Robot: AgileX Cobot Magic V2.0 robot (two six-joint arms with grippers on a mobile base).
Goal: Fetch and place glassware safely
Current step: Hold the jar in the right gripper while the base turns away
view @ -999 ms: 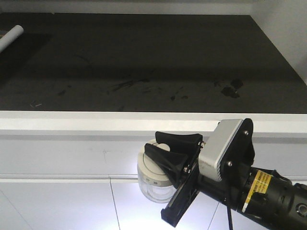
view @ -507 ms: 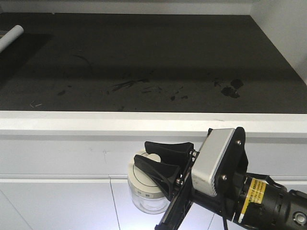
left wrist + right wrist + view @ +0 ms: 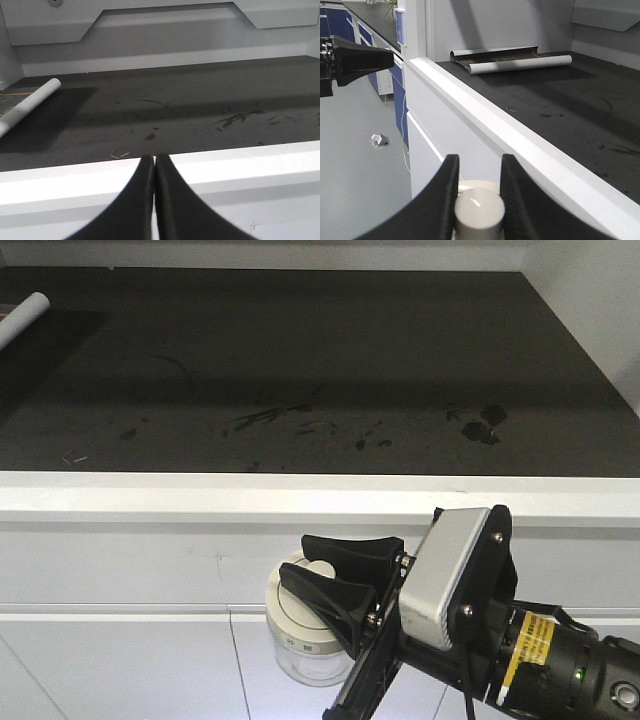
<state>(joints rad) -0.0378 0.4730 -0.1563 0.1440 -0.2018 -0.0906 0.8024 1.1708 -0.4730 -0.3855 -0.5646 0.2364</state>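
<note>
Dark tabletop (image 3: 300,370) with scuffed marks and a white front edge, above a white cabinet front (image 3: 120,580). The right arm (image 3: 540,650) reaches in from lower right. It sits lower and further left than one second ago, and is unchanged from half a second ago. The right end effector (image 3: 295,558) is narrowly parted, its black fingers (image 3: 445,190) clamped on either side of the cream knob (image 3: 480,212) of the lid. From this hangs the glass jar (image 3: 300,645), in front of the cabinet face, below the tabletop edge and resting on nothing. The left end effector (image 3: 154,159) has its fingers pressed together and empty, near the front edge. A white tube (image 3: 25,315) lies at the far left.
</note>
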